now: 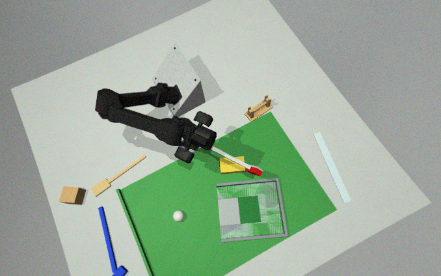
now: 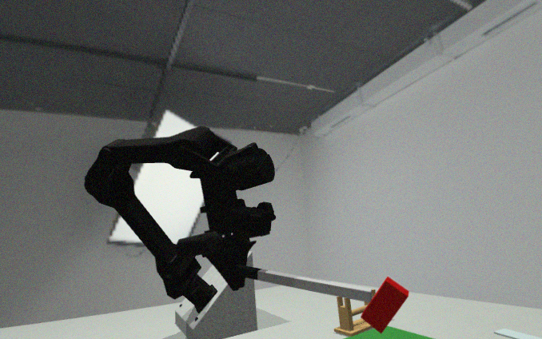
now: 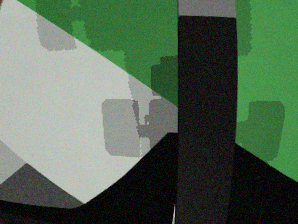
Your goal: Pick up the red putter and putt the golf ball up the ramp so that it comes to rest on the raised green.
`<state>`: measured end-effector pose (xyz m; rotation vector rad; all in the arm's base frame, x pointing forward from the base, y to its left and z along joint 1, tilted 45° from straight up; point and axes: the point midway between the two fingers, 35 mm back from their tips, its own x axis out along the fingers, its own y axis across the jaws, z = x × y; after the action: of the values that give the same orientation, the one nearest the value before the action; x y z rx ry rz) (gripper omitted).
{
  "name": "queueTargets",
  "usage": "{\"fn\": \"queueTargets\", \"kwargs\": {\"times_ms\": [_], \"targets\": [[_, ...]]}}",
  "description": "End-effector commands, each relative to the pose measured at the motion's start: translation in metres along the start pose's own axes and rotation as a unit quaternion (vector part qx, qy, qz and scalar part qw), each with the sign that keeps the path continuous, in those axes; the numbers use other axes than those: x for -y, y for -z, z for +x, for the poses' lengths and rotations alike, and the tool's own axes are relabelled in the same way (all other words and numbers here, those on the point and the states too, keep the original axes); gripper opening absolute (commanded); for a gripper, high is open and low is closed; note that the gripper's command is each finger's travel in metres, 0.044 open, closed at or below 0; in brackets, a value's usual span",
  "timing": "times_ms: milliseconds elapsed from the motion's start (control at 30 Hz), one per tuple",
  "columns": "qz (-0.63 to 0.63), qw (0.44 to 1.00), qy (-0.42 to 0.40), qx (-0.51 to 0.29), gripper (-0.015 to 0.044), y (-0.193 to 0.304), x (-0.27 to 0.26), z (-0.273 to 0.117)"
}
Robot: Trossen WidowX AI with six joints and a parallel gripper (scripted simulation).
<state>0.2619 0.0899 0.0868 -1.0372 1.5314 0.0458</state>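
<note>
Gripping red putter (image 1: 239, 161), tool (image 1: 211, 147) above green mat (image 1: 182, 192) edge

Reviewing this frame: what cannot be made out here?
- Golf ball: outside the exterior and wrist views.
- Claw fingers on the red putter: black on black, exterior view.
- Blue putter: head cut by the top view's bottom edge.
- Raised green: height unreadable from above.

Matt green felt-like mat (image 1: 195, 195); matt pale worktop (image 1: 65, 107). The wooden rack (image 1: 259, 108) and mallet (image 1: 117, 176) look like unvarnished timber. Putter (image 2: 320, 285): smooth grey shaft, matt red head. Smooth white golf ball (image 1: 178, 215).
</note>
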Motion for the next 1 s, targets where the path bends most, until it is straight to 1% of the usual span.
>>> {"fn": "queueTargets", "kwargs": {"times_ms": [0, 267, 533, 600, 967], "targets": [[0.109, 0.994, 0.016, 0.000, 0.0000, 0.020, 0.029, -0.009], [0.295, 0.954, 0.044, -0.009, 0.0000, 0.065, 0.072, -0.019], [0.467, 0.881, 0.077, -0.012, 0.0000, 0.116, 0.105, -0.028], [0.480, 0.873, 0.080, -0.012, 0.0000, 0.121, 0.107, -0.029], [0.480, 0.873, 0.080, -0.012, 0.0000, 0.121, 0.108, -0.025]]}}
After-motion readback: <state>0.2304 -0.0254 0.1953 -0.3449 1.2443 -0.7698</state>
